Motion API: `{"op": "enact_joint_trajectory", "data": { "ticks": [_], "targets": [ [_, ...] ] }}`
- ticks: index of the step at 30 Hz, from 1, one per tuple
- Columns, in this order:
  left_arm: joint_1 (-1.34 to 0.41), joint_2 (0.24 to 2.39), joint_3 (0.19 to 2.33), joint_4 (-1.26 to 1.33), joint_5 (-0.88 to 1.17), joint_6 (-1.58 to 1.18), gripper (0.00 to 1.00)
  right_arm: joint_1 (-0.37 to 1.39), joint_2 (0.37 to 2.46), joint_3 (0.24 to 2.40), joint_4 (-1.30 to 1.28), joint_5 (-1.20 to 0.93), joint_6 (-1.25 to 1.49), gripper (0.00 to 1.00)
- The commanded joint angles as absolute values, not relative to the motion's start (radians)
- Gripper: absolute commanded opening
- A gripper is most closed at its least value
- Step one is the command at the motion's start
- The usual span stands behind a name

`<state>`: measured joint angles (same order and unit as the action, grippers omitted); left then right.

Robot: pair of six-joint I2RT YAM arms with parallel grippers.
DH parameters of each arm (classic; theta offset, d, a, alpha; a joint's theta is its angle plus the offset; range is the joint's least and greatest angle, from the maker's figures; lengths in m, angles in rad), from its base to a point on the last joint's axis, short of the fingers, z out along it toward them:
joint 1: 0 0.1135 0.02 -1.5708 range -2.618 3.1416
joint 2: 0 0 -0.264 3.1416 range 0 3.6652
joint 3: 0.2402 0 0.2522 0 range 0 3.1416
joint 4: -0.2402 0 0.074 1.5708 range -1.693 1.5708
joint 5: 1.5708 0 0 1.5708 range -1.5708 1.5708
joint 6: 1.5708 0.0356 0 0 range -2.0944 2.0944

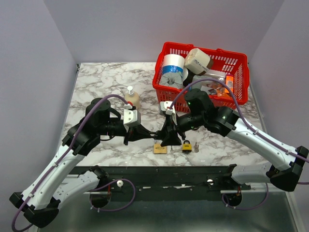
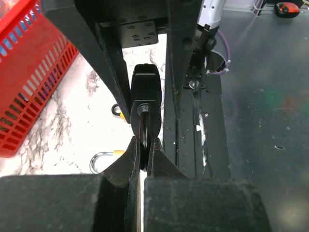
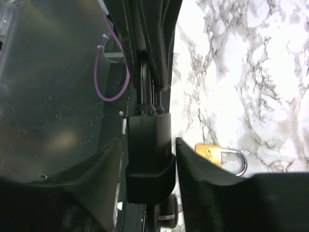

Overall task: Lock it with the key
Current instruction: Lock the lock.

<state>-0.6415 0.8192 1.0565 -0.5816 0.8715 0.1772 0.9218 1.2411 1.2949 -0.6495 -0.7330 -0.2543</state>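
My left pincer [image 2: 143, 146] is clamped shut on the black lock [image 2: 144, 123], frame centre. My right pincer [image 3: 150, 140] sits part-open astride the black lock [image 3: 148, 166]. It should grip firmly before turning.

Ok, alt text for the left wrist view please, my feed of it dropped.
The left gripper is shut on a small black object, and the right gripper stands open around it, fingers clear on both sides. A yellow padlock and a red basket sit on the marble table at left.

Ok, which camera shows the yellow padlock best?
Right wrist: the padlock is closest here, with its yellow body and silver shackle both clear. Top external shows it whole but tiny. Left wrist shows only its shackle and a yellow sliver.
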Motion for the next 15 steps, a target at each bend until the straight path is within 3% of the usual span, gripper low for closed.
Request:
{"op": "enact_joint_trajectory", "data": {
  "ticks": [1,7,10,11,13,15],
  "targets": [
    [-0.626,0.802,1.111,-0.532,0.900,0.207,0.00,0.927,1.236,1.305,-0.692,-0.704,-0.241,0.59],
    [-0.624,0.801,1.109,-0.543,0.903,0.218,0.00,0.928,1.236,1.310,-0.683,-0.699,-0.235,0.47],
    [-0.624,0.810,1.106,-0.531,0.894,0.192,0.00,0.928,1.246,1.318,-0.663,-0.696,-0.226,0.31],
    [-0.623,0.811,1.104,-0.514,0.887,0.180,0.00,0.928,1.247,1.321,-0.660,-0.693,-0.221,0.17],
    [-0.621,0.813,1.098,-0.486,0.849,0.129,0.00,0.928,1.250,1.324,-0.643,-0.686,-0.213,0.01],
    [-0.615,0.819,1.095,-0.434,0.770,0.005,0.27,0.928,1.250,1.327,-0.623,-0.661,-0.180,0.01]
  ]
}}
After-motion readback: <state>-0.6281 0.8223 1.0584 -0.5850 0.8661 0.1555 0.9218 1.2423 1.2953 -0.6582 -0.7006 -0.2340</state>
